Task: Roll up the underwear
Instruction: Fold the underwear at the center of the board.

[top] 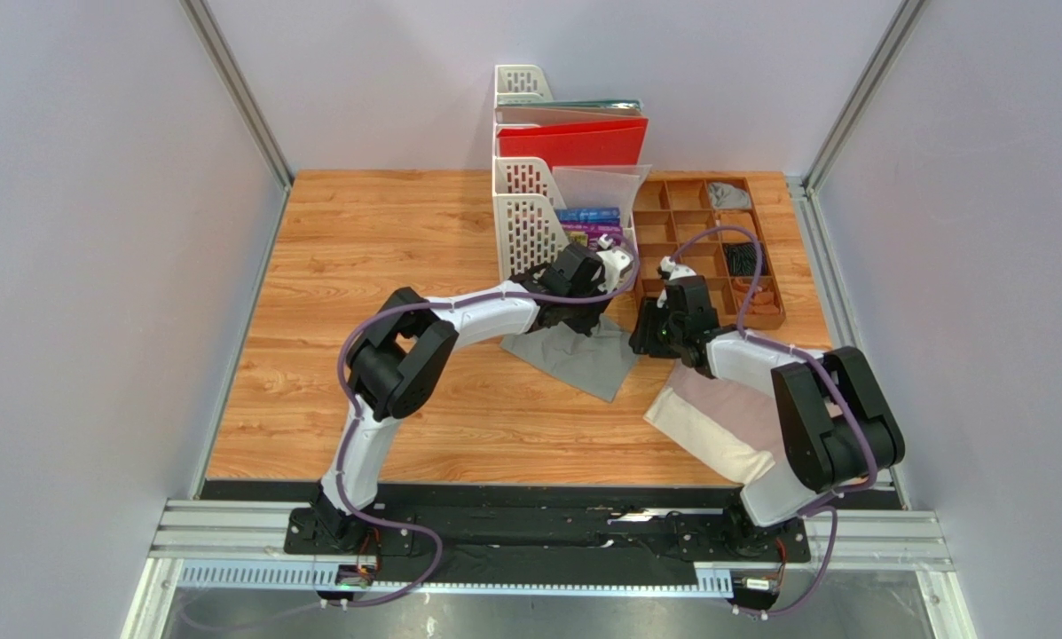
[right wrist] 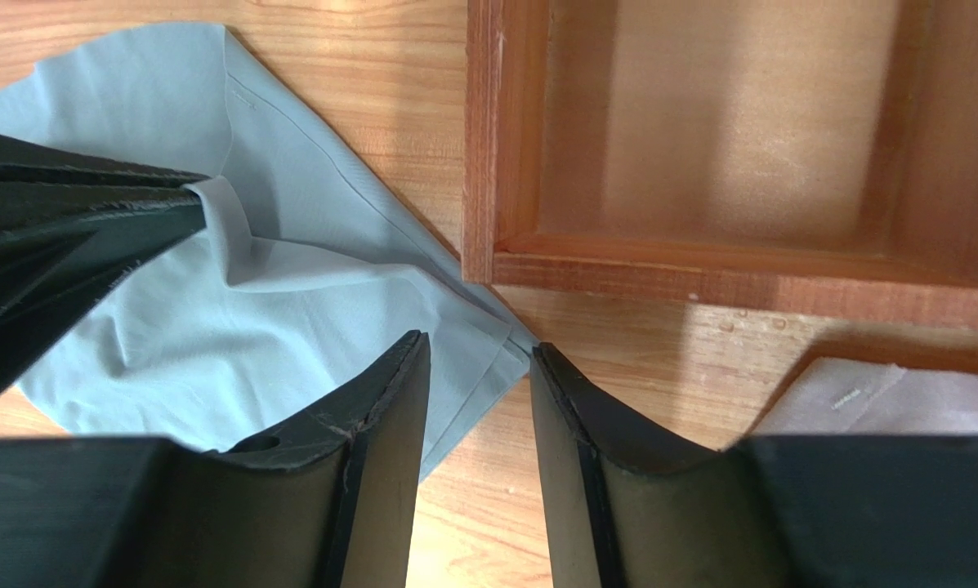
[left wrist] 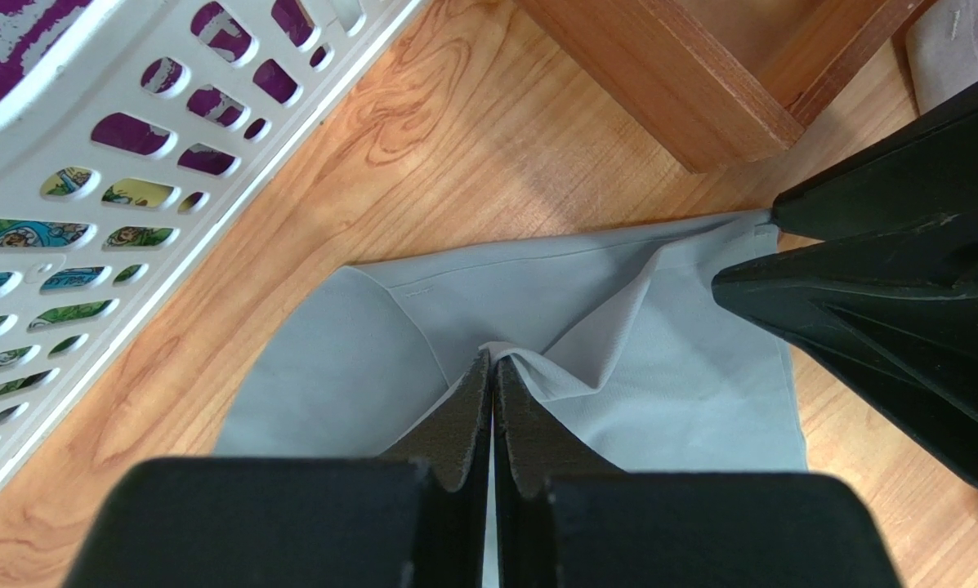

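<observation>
Because the left gripper (left wrist: pixel 494 361) is clamped tight on only a small raised fold of the grey underwear (left wrist: pixel 653 368) lying mid-table, a pull could let the thin cloth slip out or bunch rather than roll. The right gripper (right wrist: pixel 475 355) hangs partly spread and empty over the garment's right corner, close beside the wooden tray (right wrist: pixel 506 147), whose wall it could knock; the beige underwear (top: pixel 716 426) lies near right.

The top camera sits high behind the near edge, looking down and away over the whole table (top: pixel 363 400). Both wrist cameras face down, very close; they share the grey underwear (left wrist: pixel 653 368) and, apparently, one wooden tray (right wrist: pixel 481 135) corner.
</observation>
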Robot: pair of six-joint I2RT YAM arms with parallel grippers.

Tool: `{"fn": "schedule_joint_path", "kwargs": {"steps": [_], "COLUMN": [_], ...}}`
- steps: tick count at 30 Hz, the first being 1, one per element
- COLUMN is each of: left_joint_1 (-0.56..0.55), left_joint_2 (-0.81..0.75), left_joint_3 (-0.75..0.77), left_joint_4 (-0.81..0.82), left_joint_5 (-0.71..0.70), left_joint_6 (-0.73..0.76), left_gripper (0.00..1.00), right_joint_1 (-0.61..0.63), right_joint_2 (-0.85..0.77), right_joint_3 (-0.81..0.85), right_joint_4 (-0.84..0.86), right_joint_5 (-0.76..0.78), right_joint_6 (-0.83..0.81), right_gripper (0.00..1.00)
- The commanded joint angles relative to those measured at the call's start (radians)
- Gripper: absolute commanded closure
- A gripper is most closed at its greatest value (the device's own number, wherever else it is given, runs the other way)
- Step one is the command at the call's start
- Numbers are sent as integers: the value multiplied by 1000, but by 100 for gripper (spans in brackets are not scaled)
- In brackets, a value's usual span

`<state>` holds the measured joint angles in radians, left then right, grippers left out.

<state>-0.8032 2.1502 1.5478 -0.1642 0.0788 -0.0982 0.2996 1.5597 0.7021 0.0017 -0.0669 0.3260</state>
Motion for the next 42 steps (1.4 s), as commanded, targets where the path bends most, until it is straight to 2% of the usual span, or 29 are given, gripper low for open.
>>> {"fn": "schedule_joint_path", "kwargs": {"steps": [1, 6, 24, 35, 36, 42], "left_joint_1": [4, 4, 4, 4, 4, 4], "left_joint_2": [19, 20, 25, 25, 25, 28], "left_joint_3": [57, 61, 77, 89, 90, 100], "left_joint_4": [12, 9, -9, -23, -21, -24], "left_joint_5": [16, -8, -24, -31, -31, -24], "left_joint_6": [23, 25, 37, 35, 34, 31], "left_gripper": [100, 100, 100, 100, 100, 100], "right_joint_1": [-4, -7, -11, -11, -11, -11], "right_joint_2": [20, 2, 36, 16, 11, -20], "right_joint_3": [34, 31, 62, 47, 43, 27], "right_joint_4": [41, 49, 64, 55, 54, 43], "right_joint_5": [-13, 13, 10, 27, 32, 33], "right_joint_6": [18, 8, -47, -41, -41, -39], "right_gripper": [59, 59, 71, 92, 99, 100]}}
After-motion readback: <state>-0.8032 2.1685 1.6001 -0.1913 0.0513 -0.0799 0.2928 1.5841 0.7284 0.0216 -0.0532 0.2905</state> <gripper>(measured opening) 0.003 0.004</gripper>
